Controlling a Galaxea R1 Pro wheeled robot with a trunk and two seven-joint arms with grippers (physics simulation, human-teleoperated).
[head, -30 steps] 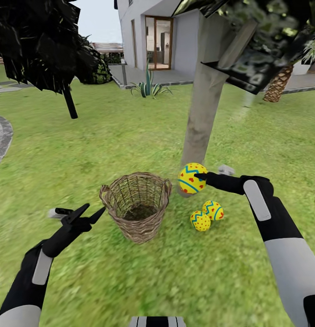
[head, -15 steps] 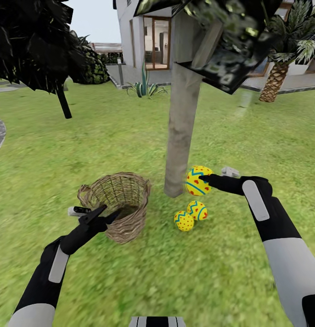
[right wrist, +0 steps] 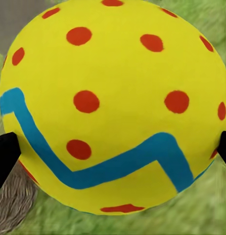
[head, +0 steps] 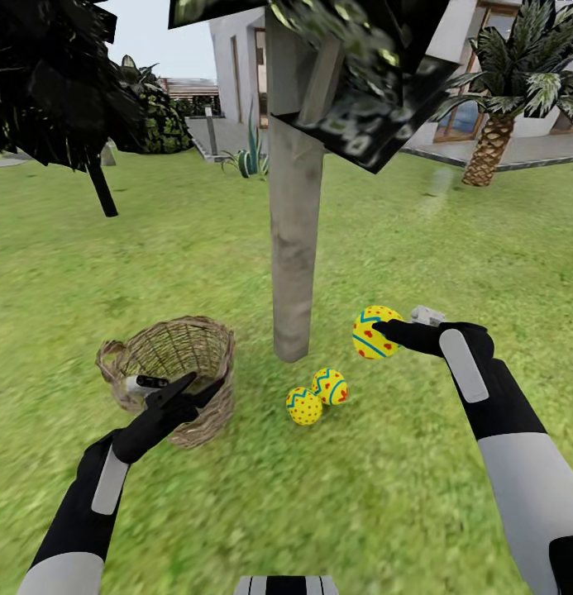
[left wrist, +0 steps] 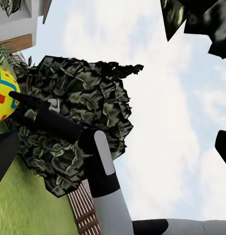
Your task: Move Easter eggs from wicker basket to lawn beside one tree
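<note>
1. because the last egg (head: 375,332) is not yet set down, the right gripper (head: 384,330) holds it clamped between its jaws; in the right wrist view a dark fingertip (right wrist: 5,152) sits at each side of the egg (right wrist: 113,105), gripping across its width so it cannot roll out.
2. held up off the grass just right of the trunk (head: 294,248), the egg is still being carried as the robot turns to the right, and is not yet being lowered.
3. the left gripper (head: 180,388) hovers with its jaws spread and nothing between them, in front of the basket (head: 166,351); it seems parked there, since no egg is visible in the part of the basket that shows.
4. two eggs (head: 317,397) lie on the lawn (head: 385,496) touching each other, near the base of the tree and between it and the robot, which fits the goal of grouping all three by one tree.
5. the basket stands upright on the grass to the left of the trunk, apart from the eggs, so it should not block the drop.
6. farther out stand a black-trunked tree (head: 100,186), a palm (head: 493,140) and the house (head: 236,66); none matters to the placing.
</note>
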